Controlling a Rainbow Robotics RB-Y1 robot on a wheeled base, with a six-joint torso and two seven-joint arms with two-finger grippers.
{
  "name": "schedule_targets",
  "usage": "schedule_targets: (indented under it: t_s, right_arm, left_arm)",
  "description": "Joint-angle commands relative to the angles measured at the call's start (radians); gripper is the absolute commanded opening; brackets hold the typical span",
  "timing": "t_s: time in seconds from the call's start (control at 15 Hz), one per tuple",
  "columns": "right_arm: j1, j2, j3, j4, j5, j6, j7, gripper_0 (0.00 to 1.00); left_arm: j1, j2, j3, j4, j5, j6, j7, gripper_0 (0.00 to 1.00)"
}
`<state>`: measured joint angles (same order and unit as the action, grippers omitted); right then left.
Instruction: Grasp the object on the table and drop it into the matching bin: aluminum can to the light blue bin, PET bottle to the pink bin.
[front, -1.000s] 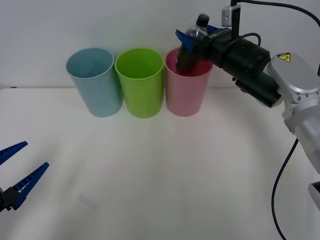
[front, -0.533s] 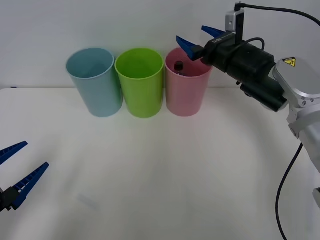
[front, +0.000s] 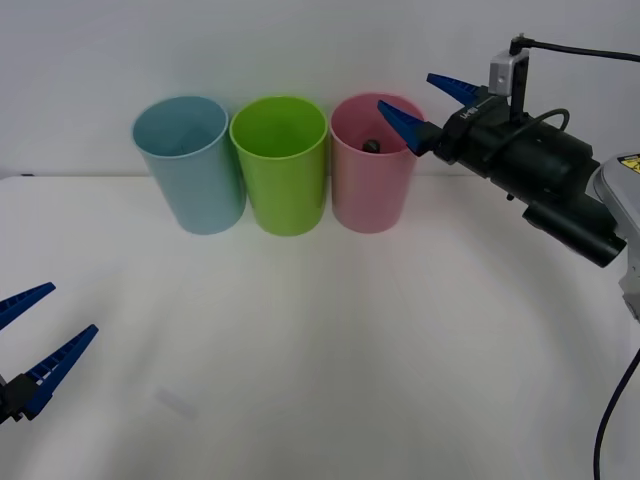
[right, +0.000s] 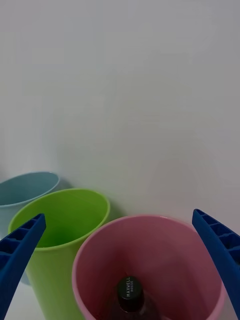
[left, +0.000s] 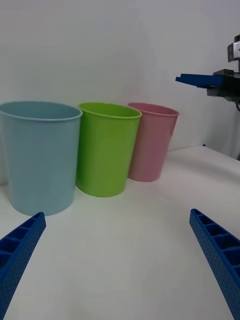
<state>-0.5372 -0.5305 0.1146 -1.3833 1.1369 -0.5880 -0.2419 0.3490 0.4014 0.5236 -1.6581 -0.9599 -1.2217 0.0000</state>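
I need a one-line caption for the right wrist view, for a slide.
Open right end effector above the pink bin, where the PET bottle lies inside, beside the green bin.

Small clear bottle (right: 131, 298) with dark brown contents and black screw cap, standing roughly upright inside the pink bin (front: 373, 190), cap well below the rim. Pink bin tall, round, tapered like a cup, upright at the far edge of the white table (front: 320, 350), rightmost in a row of three. Light blue bin (front: 190, 165) of the same shape, upright at the left end of the row, well apart from the pink one.
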Motion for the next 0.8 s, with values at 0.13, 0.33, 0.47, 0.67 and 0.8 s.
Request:
schedule_targets:
  t_s: [0.13, 0.33, 0.47, 0.67, 0.8]
  right_arm:
    - [0.077, -0.013, -0.047, -0.069, 0.000, -0.036, 0.006, 1.00]
    - [0.161, -0.029, -0.072, -0.143, -0.003, -0.036, 0.009, 1.00]
    - [0.220, -0.039, -0.087, -0.188, -0.003, -0.041, 0.015, 1.00]
    - [0.327, -0.045, -0.115, -0.269, -0.003, -0.044, 0.030, 1.00]
    - [0.413, -0.046, -0.138, -0.329, -0.003, -0.052, 0.044, 1.00]
  left_arm:
    - [0.000, 0.000, 0.000, 0.000, 0.000, 0.000, 0.000, 1.00]
    - [0.000, 0.000, 0.000, 0.000, 0.000, 0.000, 0.000, 1.00]
    - [0.000, 0.000, 0.000, 0.000, 0.000, 0.000, 0.000, 1.00]
    - [0.000, 0.000, 0.000, 0.000, 0.000, 0.000, 0.000, 1.00]
    - [0.000, 0.000, 0.000, 0.000, 0.000, 0.000, 0.000, 1.00]
